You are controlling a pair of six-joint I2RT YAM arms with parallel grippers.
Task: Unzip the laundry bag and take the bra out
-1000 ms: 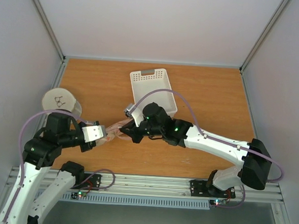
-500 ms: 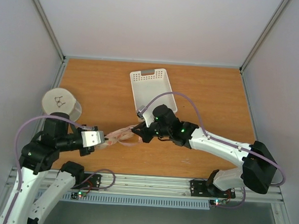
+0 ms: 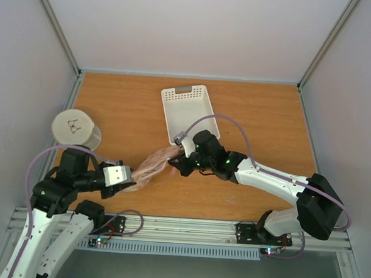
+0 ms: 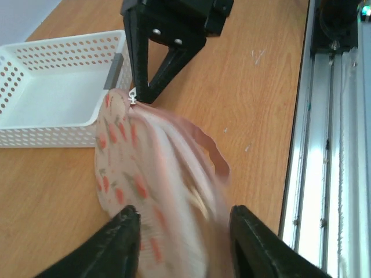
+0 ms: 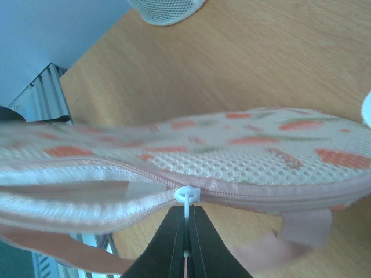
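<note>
The right hand (image 5: 186,215) is pinched tight on the zipper pull (image 5: 186,196) of the laundry bag (image 5: 266,156). The partly unzipped bag stretches from there to the left hand (image 4: 184,217), whose fingers (image 4: 123,246) stand parted around its far end.

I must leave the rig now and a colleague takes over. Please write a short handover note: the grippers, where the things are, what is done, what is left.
Left gripper: jaws apart around the near end of the laundry bag; whether they press it cannot be told.
Right gripper: shut on the white zipper pull.
Things: the bag stretches between the two grippers, near the white basket. The bra is not in view.
Done: the bag is partly unzipped; it gapes on one side of the pull and is closed on the other.
Left: finish unzipping, then take out the bra.
</note>
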